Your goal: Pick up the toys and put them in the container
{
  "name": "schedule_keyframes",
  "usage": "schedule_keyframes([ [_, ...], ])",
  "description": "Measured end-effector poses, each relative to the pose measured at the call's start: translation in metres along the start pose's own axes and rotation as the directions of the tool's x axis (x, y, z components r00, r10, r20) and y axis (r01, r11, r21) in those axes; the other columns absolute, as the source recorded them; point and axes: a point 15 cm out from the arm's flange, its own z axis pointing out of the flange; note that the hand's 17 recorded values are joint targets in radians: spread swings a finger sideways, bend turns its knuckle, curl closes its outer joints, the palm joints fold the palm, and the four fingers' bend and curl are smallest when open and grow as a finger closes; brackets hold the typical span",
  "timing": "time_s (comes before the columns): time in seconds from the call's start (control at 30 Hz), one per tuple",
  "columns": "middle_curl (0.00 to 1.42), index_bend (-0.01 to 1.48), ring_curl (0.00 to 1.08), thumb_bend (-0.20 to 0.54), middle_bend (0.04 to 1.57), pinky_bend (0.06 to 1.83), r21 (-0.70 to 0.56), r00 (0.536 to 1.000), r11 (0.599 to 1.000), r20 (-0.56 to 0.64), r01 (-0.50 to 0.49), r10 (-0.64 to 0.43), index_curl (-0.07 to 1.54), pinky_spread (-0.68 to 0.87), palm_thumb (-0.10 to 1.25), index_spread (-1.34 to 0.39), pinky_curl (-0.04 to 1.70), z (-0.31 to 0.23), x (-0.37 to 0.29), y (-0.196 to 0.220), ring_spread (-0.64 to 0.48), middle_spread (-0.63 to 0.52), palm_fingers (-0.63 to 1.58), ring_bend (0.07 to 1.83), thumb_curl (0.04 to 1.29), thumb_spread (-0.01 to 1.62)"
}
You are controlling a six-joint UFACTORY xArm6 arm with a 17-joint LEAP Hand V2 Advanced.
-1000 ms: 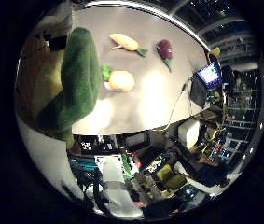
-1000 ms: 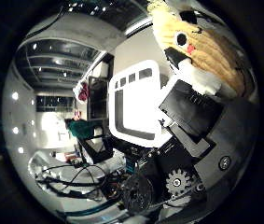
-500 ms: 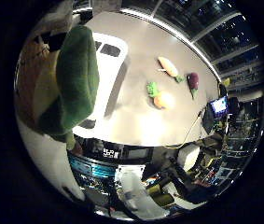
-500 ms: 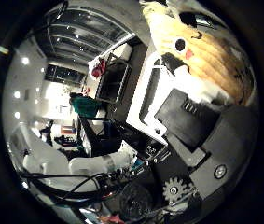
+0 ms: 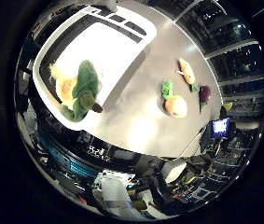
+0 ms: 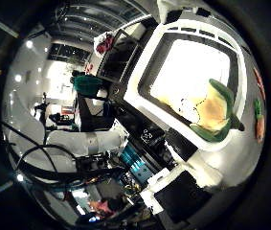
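Little finger side palm view: green plush toy [image 5: 81, 91] lies in white container [image 5: 136, 28] (3 toys [image 5: 174, 103] on table [image 5: 136, 121]); hand's state unclear.

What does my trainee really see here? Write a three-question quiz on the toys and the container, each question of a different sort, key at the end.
1. True or false: the green and yellow plush toy lies inside the white container.
2. How many toys lie on the table outside the container?
3. Which of these lies on the table? A: a purple toy. B: a blue cup. C: a red ball.
Key: 1 true; 2 three; 3 A.
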Motion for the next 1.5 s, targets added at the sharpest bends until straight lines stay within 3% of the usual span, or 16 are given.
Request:
schedule_keyframes([
  [0.23,0.3,0.18,0.21,-0.022,0.19,0.52,0.011,0.998,0.999,-0.029,-0.048,0.048,0.33,0.45,0.81,-0.48,0.35,-0.018,0.03,0.008,0.17,0.01,0.07,0.29,0.46,1.03],
  [0.77,0.33,0.16,0.24,-0.022,0.23,0.42,0.047,0.927,0.945,-0.184,-0.324,0.327,0.29,0.39,0.82,-0.4,0.3,-0.057,0.224,0.066,0.12,0.0,0.18,0.28,0.45,1.02],
  [1.03,0.33,0.15,0.24,-0.023,0.2,0.42,-0.026,0.903,0.926,-0.236,-0.376,0.36,0.27,0.37,0.84,-0.39,0.3,-0.038,0.302,0.078,0.12,0.01,0.13,0.26,0.45,1.01],
  [1.5,0.33,0.15,0.25,-0.024,0.2,0.42,-0.122,0.912,0.916,-0.212,-0.381,0.351,0.26,0.36,0.82,-0.37,0.3,0.042,0.334,0.072,0.12,0.02,0.12,0.27,0.44,1.0],
])
